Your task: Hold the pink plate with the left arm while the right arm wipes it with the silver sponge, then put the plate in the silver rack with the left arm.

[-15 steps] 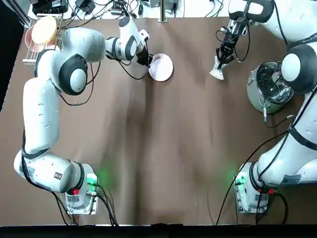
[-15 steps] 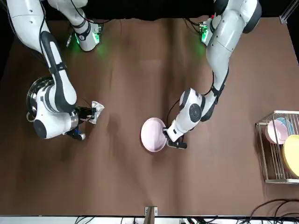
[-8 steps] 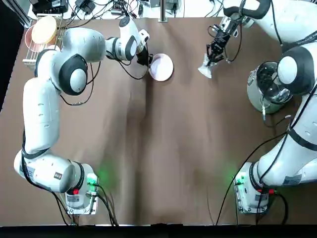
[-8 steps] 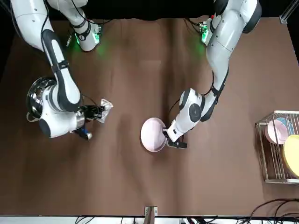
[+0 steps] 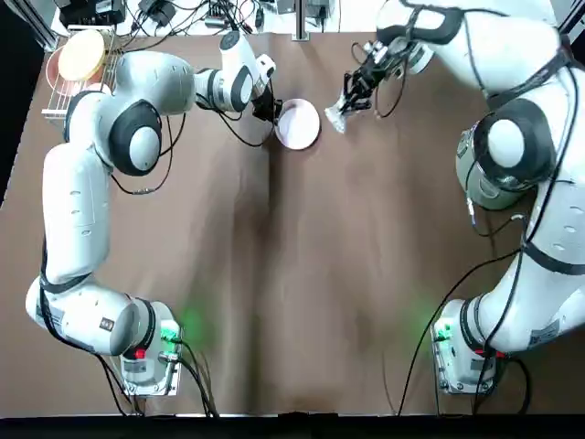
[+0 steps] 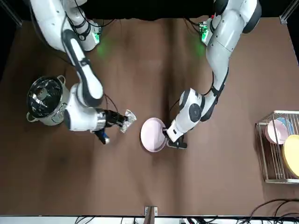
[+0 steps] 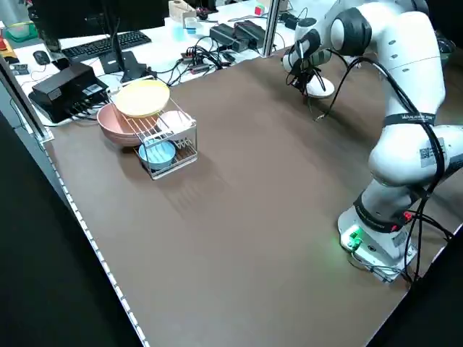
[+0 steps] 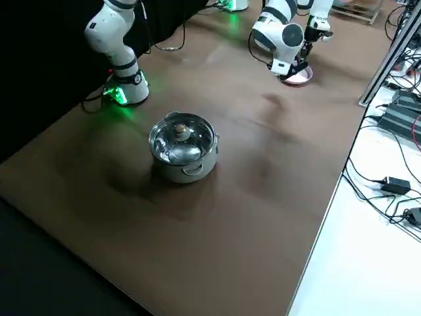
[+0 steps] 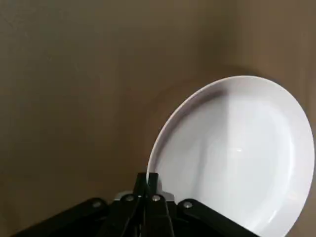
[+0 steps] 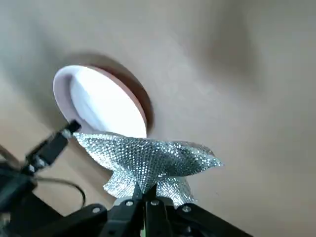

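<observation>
The pink plate (image 5: 298, 123) lies near the table's far edge, tilted. My left gripper (image 5: 272, 112) is shut on its rim, the side toward the rack. The left wrist view shows the thin fingertips (image 9: 146, 178) pinching the plate (image 9: 237, 153) at its edge. My right gripper (image 5: 345, 105) is shut on the silver sponge (image 5: 335, 117), which hangs just right of the plate and a little apart from it. In the right wrist view the sponge (image 10: 148, 158) spreads in front of the plate (image 10: 101, 106). The silver rack (image 5: 78, 78) stands at the far left corner.
The rack (image 7: 170, 137) holds a pale yellow plate (image 7: 141, 97), a pink bowl and a small blue dish (image 7: 157, 153). A steel pot with a glass lid (image 8: 183, 146) stands on the right side of the table. Cables and devices lie beyond the far edge.
My right gripper has carried the sponge leftward across the table until it is beside the plate. The left gripper and the plate have not moved.
</observation>
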Available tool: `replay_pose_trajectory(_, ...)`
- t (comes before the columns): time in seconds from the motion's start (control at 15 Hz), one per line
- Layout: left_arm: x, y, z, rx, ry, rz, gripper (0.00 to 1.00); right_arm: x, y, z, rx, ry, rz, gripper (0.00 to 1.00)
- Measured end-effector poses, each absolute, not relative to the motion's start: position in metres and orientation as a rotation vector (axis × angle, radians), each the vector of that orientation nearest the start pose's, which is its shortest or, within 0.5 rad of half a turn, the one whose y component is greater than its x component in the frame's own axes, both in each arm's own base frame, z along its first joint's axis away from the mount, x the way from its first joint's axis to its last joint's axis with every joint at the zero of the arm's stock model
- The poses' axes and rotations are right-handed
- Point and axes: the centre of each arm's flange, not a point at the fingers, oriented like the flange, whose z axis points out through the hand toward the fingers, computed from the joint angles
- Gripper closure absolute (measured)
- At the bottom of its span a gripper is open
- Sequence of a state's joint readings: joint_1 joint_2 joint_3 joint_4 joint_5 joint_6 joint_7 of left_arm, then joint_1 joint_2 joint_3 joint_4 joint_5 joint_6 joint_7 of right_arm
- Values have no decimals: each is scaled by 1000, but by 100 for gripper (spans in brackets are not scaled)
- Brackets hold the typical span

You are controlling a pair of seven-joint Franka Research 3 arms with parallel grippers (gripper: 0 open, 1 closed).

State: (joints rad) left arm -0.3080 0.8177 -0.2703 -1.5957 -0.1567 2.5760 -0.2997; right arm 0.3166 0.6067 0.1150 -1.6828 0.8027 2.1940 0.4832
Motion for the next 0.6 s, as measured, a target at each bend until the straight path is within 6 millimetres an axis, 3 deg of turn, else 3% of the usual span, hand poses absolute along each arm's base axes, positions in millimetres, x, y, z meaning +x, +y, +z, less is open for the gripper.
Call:
replay_pose_trajectory(0.13, 613, -362, 181, -3473, 91, -74, 98, 605, 322, 233, -2412, 807, 443, 97)
replay_pose_trajectory(0.33, 613, -362, 181, -3473, 91, -75, 98, 605, 348, 221, -2384, 908, 339, 97)
replay_pose_trajectory(0.6, 613, -362, 181, -3473, 91, -75, 98, 606, 371, 204, -2354, 992, 285, 97)
